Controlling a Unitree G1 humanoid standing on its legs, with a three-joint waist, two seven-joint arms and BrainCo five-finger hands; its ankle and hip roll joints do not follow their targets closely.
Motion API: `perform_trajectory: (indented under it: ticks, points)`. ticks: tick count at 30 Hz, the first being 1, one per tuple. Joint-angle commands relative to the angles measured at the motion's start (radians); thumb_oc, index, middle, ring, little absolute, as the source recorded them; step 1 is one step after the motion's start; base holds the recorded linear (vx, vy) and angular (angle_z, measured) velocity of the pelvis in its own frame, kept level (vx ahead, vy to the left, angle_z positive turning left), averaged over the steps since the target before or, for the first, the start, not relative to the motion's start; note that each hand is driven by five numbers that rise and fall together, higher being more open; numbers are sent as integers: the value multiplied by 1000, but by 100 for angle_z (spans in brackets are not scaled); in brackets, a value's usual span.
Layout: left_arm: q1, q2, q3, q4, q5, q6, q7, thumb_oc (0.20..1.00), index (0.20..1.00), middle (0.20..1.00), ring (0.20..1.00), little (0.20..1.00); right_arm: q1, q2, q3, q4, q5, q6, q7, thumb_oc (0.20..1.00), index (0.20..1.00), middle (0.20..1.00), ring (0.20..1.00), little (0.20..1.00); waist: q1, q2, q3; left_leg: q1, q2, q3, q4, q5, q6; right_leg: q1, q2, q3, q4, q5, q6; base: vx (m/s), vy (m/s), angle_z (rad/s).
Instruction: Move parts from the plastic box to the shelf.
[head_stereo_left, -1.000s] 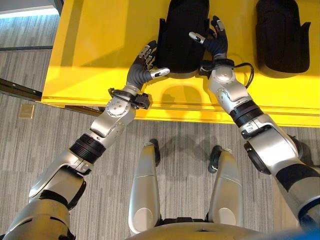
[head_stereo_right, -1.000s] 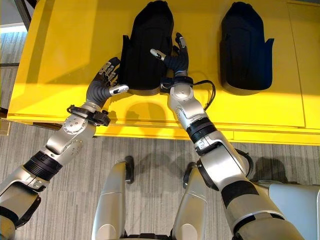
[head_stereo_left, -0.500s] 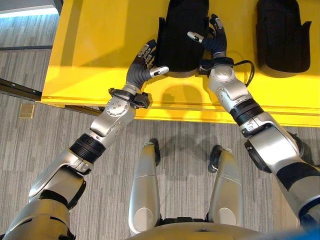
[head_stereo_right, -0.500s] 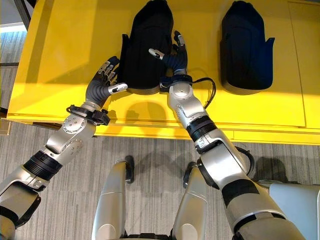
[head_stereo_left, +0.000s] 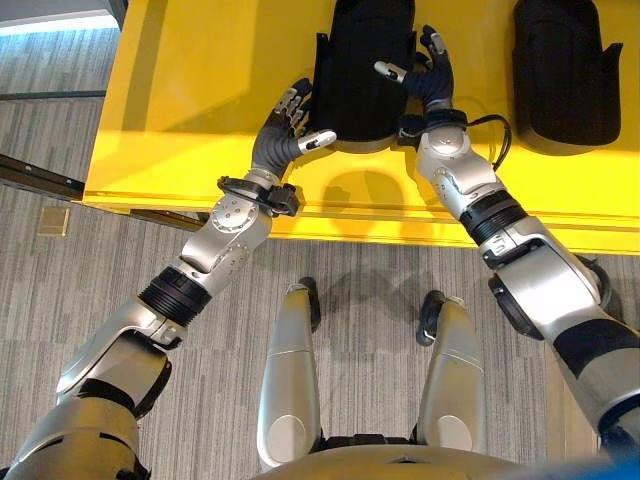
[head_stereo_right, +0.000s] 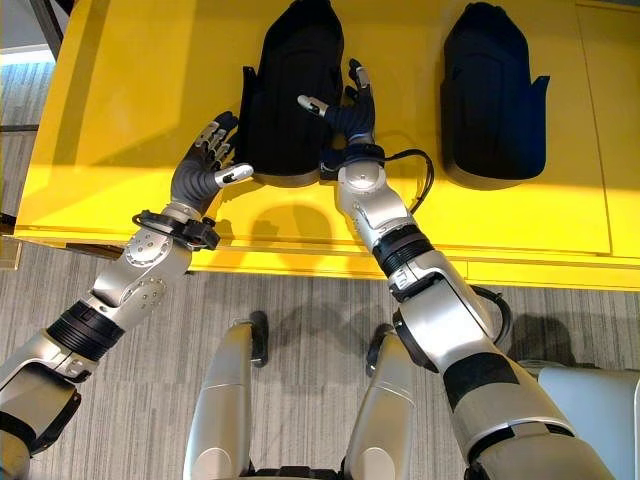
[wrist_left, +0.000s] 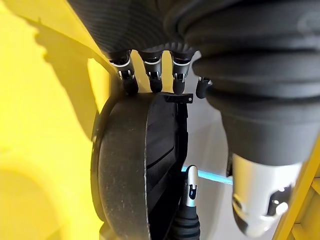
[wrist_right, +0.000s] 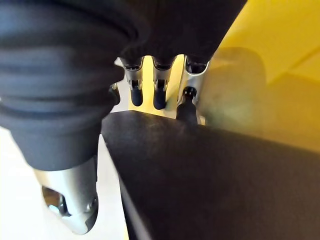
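Straight, spread fingers (head_stereo_left: 291, 104) of the left hand (head_stereo_left: 283, 139) are laid against the left flank of a black part (head_stereo_left: 362, 70), and those of the right hand (head_stereo_left: 428, 82) are set, likewise spread, against its right flank, so the part is flanked without being gripped. It lies flat on the yellow desk (head_stereo_left: 190, 110). A second black part (head_stereo_left: 562, 70) is seen well apart to the right

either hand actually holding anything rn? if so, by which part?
No closed grip. The left hand and right hand flank the near black part on the yellow surface, fingers straight at its left and right edges. Whether they touch it is unclear.
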Motion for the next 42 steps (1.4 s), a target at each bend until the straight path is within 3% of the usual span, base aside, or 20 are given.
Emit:
perform_trajectory:
  ticks: [1,12,18,23,29,38,39,42]
  points:
    - [-124,-15,-100,-216,-11,-73,-66,1000,1000,1000,1000,1000,-147,72,30,59,-31,-14,18,1000,1000,1000,1000,1000,32,15,4,27,1,-21,-68,3,9,55,-4,11,-58,6,3,0,0,0]
    - [-132,-4,-116,-230,-17,-74,-71,1000,1000,1000,1000,1000,-159,63,44,65,-34,-14,22,1000,1000,1000,1000,1000,29,11,1,31,4,-22,-67,3,8,56,-1,12,-54,4,2,0,0,0]
    - [-156,43,-89,-218,-24,-94,-66,1000,1000,1000,1000,1000,-167,37,56,67,-35,-14,28,1000,1000,1000,1000,1000,32,12,0,34,4,-22,-70,7,6,56,0,14,-55,6,1,0,0,0]
    - [-170,100,-48,-227,-28,-118,-57,1000,1000,1000,1000,1000,-171,-3,62,25,-52,-15,27,1000,1000,1000,1000,1000,32,14,-3,36,4,-22,-73,9,6,58,-1,12,-55,7,2,0,0,0]
    - [-102,212,80,-275,-29,-163,-47,1000,1000,1000,1000,1000,-166,-88,51,-93,-96,-22,27,1000,1000,1000,1000,1000,36,9,-7,41,6,-21,-70,8,3,61,-1,14,-55,5,5,0,0,0]
    - [-38,242,189,-256,-2,-171,-25,1000,1000,1000,1000,1000,-104,-139,8,-234,-113,-32,34,1000,1000,1000,1000,1000,31,5,-5,56,10,-18,-72,7,2,72,0,13,-53,1,4,-9,2,0]
    - [-25,240,211,-252,10,-169,-19,1000,1000,1000,1000,1000,-80,-145,-9,-264,-111,-35,38,1000,1000,1000,1000,1000,29,7,-4,49,8,-15,-82,33,9,62,-1,13,-61,23,-2,-88,14,0]
    - [-12,237,227,-250,19,-167,-16,1000,1000,1000,1000,1000,-56,-151,-23,-281,-109,-37,40,1000,1000,1000,1000,1000,28,6,-8,63,9,-17,-79,10,2,76,-1,12,-57,2,4,-6,-3,-1]
